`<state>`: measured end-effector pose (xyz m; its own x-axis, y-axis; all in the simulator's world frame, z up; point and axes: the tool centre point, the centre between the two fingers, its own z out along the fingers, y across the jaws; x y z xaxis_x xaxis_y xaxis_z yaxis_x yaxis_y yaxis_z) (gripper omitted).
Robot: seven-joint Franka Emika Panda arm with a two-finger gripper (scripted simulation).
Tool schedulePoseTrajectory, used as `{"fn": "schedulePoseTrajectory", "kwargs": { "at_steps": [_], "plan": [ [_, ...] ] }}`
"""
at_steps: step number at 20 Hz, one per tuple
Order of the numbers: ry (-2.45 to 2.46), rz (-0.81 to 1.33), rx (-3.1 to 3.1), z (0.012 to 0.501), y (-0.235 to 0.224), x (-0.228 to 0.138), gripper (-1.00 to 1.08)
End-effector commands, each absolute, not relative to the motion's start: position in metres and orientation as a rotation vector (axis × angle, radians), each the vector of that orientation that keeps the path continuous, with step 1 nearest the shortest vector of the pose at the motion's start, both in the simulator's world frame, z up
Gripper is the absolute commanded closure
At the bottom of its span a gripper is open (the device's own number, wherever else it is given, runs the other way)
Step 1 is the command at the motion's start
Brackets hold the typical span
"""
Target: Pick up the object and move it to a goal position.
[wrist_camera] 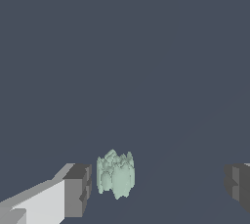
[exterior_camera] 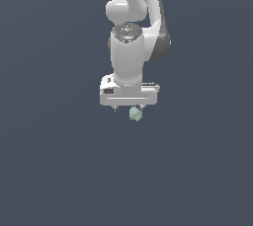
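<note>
All around me is one flat, matte slate-blue surface (exterior_camera: 49, 170), with no grain or seam that I can see. My arm (exterior_camera: 129, 37) comes down from the top of the exterior view: smooth, glossy white casings, rounded like fat tubes, with a dark grey band at one joint and a small round cap with a red dot on top. Below it sits the boxy white body of my hand (exterior_camera: 127, 107), wider than it is tall. In the wrist view my fingers (wrist_camera: 78, 190) are blocky, white along the shaft and tipped with dark grey ridged pads. They are spread wide, gripping nothing. The blob (wrist_camera: 115, 174) is a small, pale mint-green lump, bumpy and jagged along its top edge, faceted like rough crystal. It sits between my fingers, just beside one pad and well apart from the other; in the exterior view it shows just under my hand.
</note>
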<state>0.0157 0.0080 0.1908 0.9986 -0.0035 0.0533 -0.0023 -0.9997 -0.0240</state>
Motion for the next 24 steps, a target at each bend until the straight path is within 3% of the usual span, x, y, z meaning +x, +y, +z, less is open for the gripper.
{"fn": "schedulePoseTrajectory", "kwargs": {
  "at_steps": [1,24],
  "plan": [
    [0.005,-0.083,-3.117,0.191,0.008,0.016,-0.92],
    [0.143,-0.035,-3.115,0.181,0.01,0.007,-0.92]
  ]
}}
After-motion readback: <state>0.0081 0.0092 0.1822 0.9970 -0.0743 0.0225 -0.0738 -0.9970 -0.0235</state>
